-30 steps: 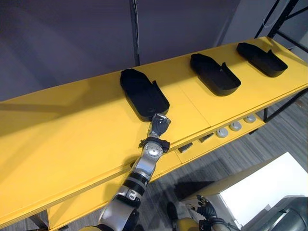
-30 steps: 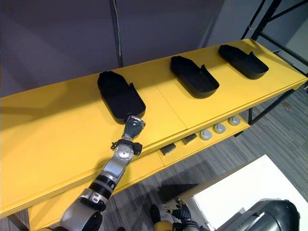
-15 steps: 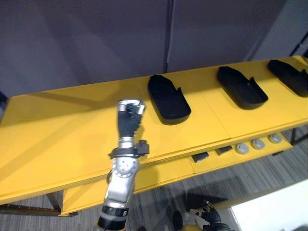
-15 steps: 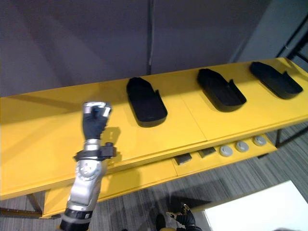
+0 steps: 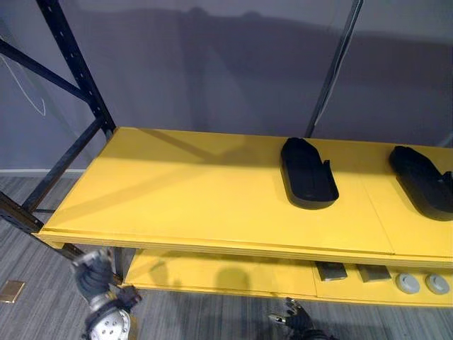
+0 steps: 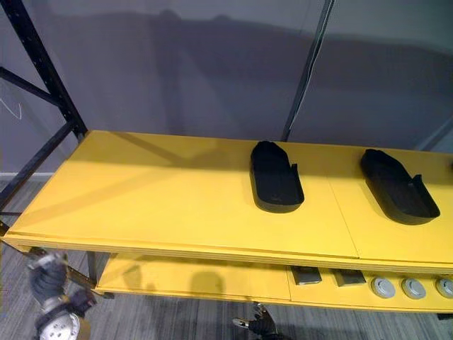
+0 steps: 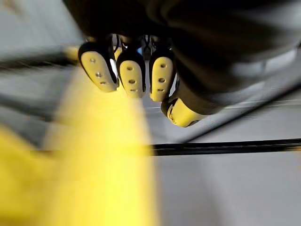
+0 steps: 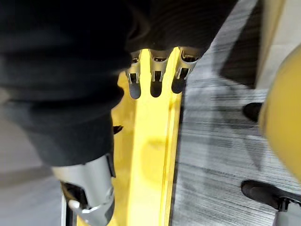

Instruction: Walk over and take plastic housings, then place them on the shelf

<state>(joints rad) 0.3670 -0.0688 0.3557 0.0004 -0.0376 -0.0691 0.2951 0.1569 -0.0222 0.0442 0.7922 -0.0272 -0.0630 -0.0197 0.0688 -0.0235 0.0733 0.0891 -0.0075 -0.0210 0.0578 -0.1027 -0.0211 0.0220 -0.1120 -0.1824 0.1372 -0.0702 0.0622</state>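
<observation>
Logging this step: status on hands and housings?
Left hand curled, empty. Right hand relaxed, empty. Three black plastic housings lying on yellow shelf. No obstruction seen.

A plain grey wall (image 5: pixel 212 71) stands behind the yellow shelf (image 5: pixel 177 191), and a soft shadow lies across its upper part. A black post (image 5: pixel 78 67) with slanted braces holds the shelf at its left end, and a thin pole (image 5: pixel 333 71) rises behind it. Below is a second yellow board (image 5: pixel 212 275). The floor (image 5: pixel 35 312) is grey striped carpet with a small brass plate (image 5: pixel 10 290).
</observation>
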